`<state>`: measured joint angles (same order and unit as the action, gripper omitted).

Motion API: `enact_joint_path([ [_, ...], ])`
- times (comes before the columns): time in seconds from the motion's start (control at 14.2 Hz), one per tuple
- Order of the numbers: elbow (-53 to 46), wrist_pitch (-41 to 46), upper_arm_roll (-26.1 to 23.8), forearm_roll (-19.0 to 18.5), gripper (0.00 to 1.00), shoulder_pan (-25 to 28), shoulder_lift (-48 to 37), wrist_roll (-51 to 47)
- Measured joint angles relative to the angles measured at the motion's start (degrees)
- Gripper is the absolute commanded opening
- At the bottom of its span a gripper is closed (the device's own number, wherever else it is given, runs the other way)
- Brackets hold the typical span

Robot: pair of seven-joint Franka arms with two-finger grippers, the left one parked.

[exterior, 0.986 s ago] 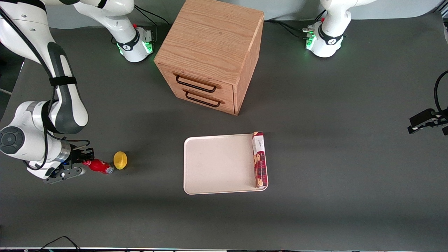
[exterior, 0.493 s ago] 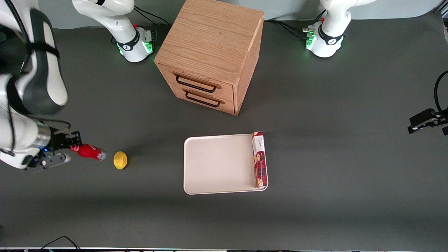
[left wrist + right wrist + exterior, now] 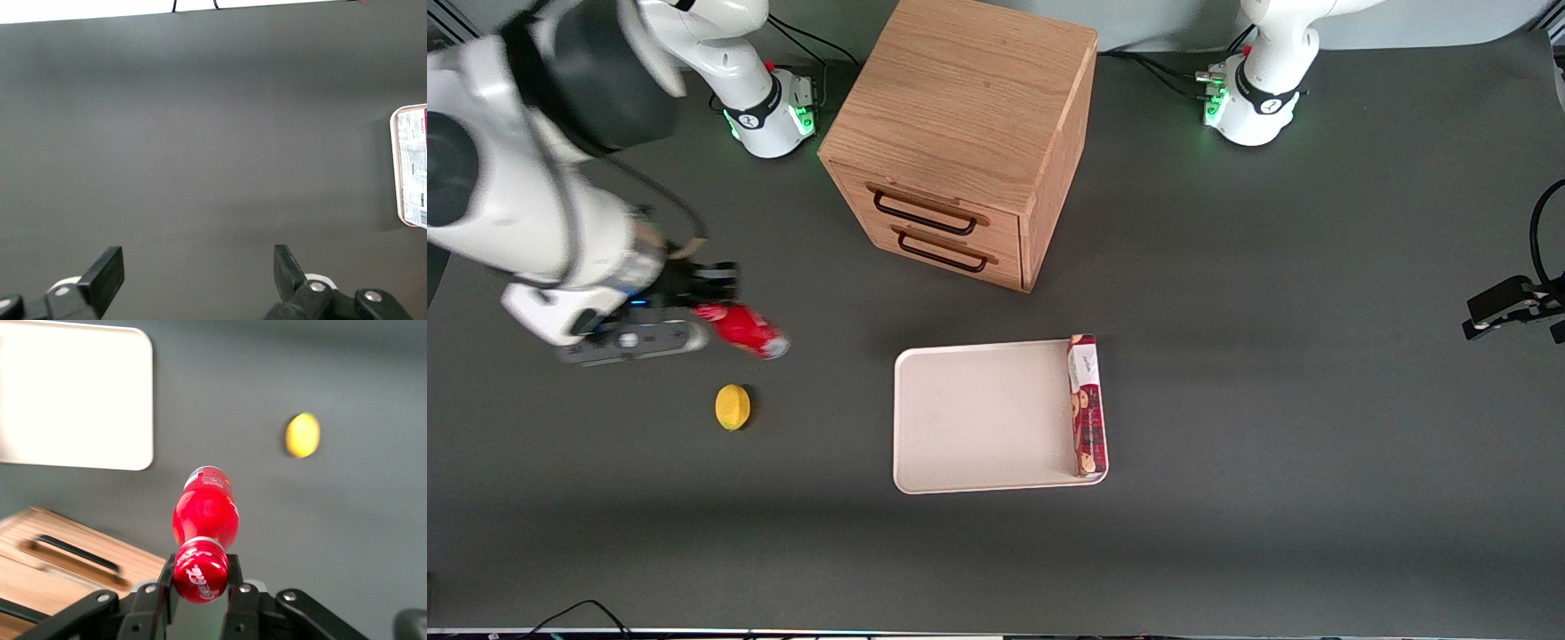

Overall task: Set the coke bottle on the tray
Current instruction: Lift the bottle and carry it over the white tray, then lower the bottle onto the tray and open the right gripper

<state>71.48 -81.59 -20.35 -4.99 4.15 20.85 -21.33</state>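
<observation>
You have one end effector point(image 3: 710, 311) clamped on the cap of one bottle point(image 3: 749, 333), which hangs clear of the worktop point(image 3: 1316, 356), nearer to the front camera than the one lemon point(image 3: 733, 407). Then come one cabinet point(image 3: 960, 142), one tray point(image 3: 978, 418) and one box point(image 3: 1086, 406) lying on the tray. A second ago the bottle lay just beside the lemon; it has since risen and moved toward the tray.

Wooden drawer cabinet point(image 3: 969, 142) on grey table point(image 3: 1316, 356); yellow lemon point(image 3: 733, 407) toward working arm's end; red biscuit box point(image 3: 1086, 405).
</observation>
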Motion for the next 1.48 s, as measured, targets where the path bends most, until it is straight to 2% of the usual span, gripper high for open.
enact_joint_path([
  [0.07, -0.1, -1.6, -2.4, 0.0, 0.00, 0.4, 2.1, -6.5],
  [0.21, -0.1, -8.1, -3.8, -0.1, 0.00, 1.4, 6.6, -14.3],
  [0.49, 4.0, -22.5, -4.1, -0.2, 0.01, 2.2, 14.1, -19.8],
  [0.63, 6.9, -28.0, -4.2, -1.7, 0.02, 2.9, 16.2, -21.5],
  [0.7, 7.9, -29.0, -4.3, -3.0, 0.19, 3.2, 16.9, -22.8],
  [0.77, 8.4, -29.4, -4.3, -3.9, 0.99, 3.4, 17.5, -23.8],
  [1.13, 7.4, -29.2, -4.5, -4.7, 1.00, 3.4, 17.1, -25.6],
  [1.34, 2.5, -20.2, -4.6, -5.2, 1.00, 2.5, 11.5, -23.7],
  [1.48, 0.5, -13.1, -4.5, -5.2, 1.00, 0.2, 4.5, -16.3],
])
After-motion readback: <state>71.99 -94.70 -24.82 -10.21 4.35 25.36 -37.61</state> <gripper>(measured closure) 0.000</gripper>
